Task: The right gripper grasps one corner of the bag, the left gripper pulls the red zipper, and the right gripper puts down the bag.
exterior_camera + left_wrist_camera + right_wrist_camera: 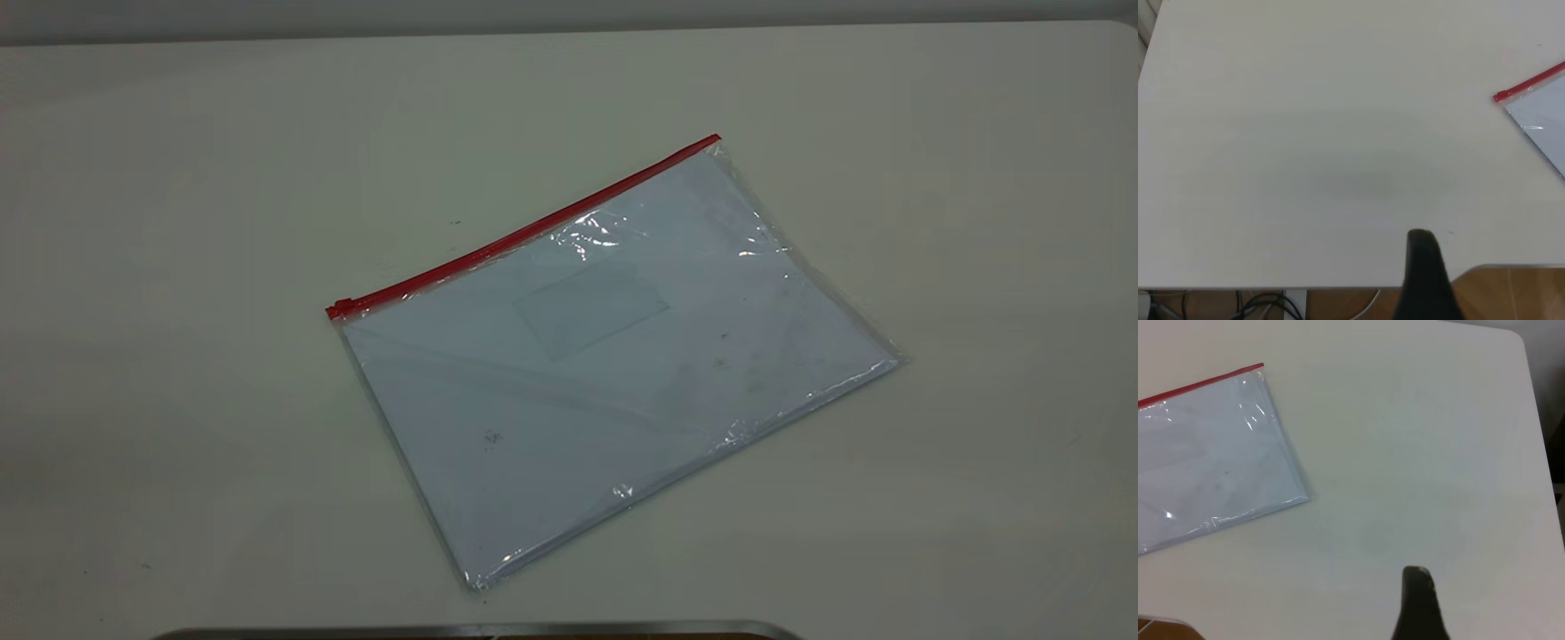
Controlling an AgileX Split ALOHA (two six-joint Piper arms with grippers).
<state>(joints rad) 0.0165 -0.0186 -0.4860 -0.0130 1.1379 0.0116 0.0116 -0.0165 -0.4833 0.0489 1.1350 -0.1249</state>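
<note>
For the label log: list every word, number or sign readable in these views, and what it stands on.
None readable.
Bag: no print shows on the white sheets inside, only faint smudges; its small pocket looks blank.
Red zipper: no lettering visible.
Table: bare, a few dark specks.
Left gripper and right gripper: no markings visible.

No readable text, labels or numbers anywhere.

A broad, off-white, matte table (178, 267) fills the scene. Dark cables (1268, 305) hang below its edge, over a brown wooden floor (1511, 293).
</note>
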